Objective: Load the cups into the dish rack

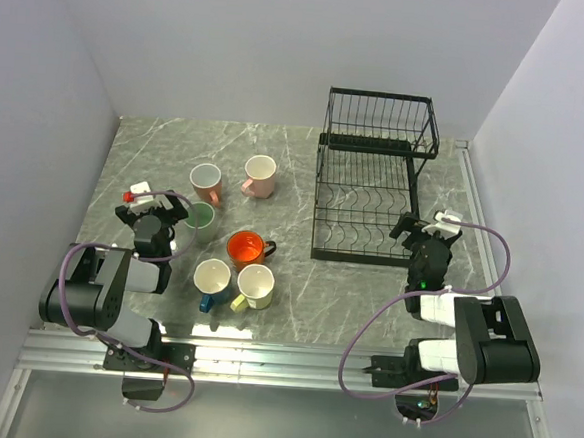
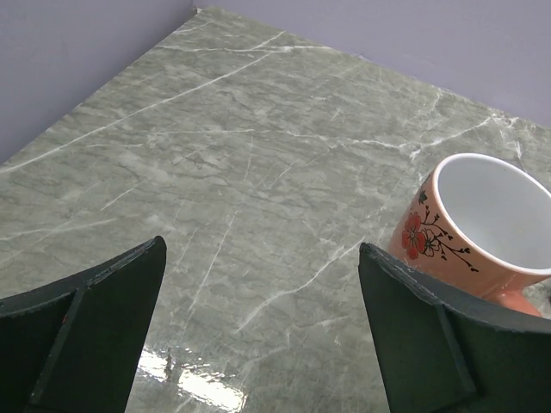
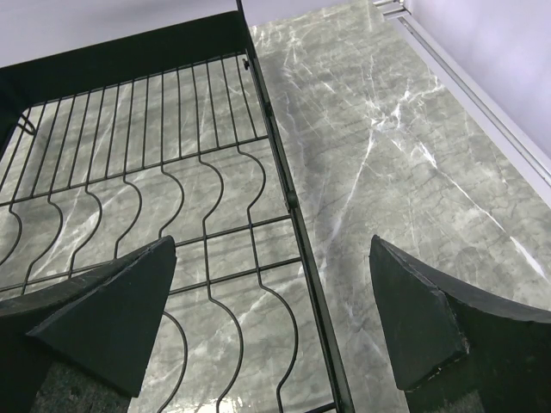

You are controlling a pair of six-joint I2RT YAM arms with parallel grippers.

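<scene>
top external view: left gripper (image 1: 162, 208) spread wide and empty, just left of the pale green cup (image 1: 201, 219). right gripper (image 1: 424, 228) equally wide and empty, at the dish rack's (image 1: 370, 184) near right corner. all six cups (image 1: 245, 247) stand upright, mouths up, left of the rack.

A grey-green marbled tabletop (image 1: 348, 283) lies between plain pale walls (image 1: 234, 45), with a metal rail (image 1: 282, 364) along its near edge.
</scene>
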